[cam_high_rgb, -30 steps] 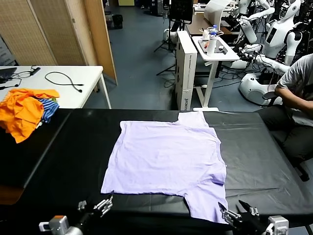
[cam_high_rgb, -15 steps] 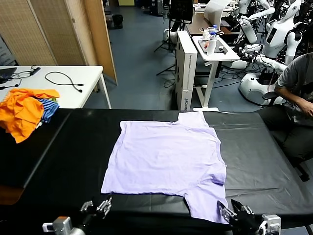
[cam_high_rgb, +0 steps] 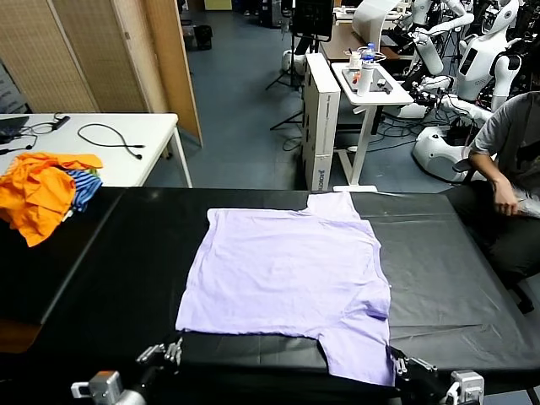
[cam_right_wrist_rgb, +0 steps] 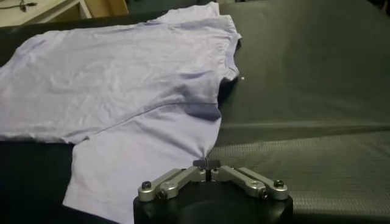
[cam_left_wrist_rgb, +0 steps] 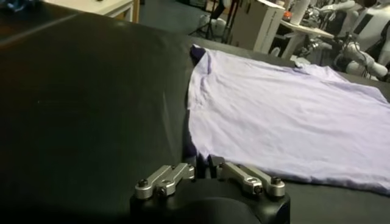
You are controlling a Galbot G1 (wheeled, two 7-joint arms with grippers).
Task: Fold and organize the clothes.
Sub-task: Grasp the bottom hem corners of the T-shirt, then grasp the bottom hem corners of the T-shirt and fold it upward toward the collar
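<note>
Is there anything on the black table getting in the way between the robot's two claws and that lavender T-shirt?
Nothing visible does. The left gripper is still closing at the T-shirt's near corner, and the right gripper is shut on the near sleeve's edge. The orange pile lies far off to the left.

In the head view both arms are cut off by the bottom edge, so only the left gripper, right gripper and part of the wrists show. The seated person is cut by the right edge, head out of sight. Each wrist camera's own housing hides the T-shirt edge beneath it.
</note>
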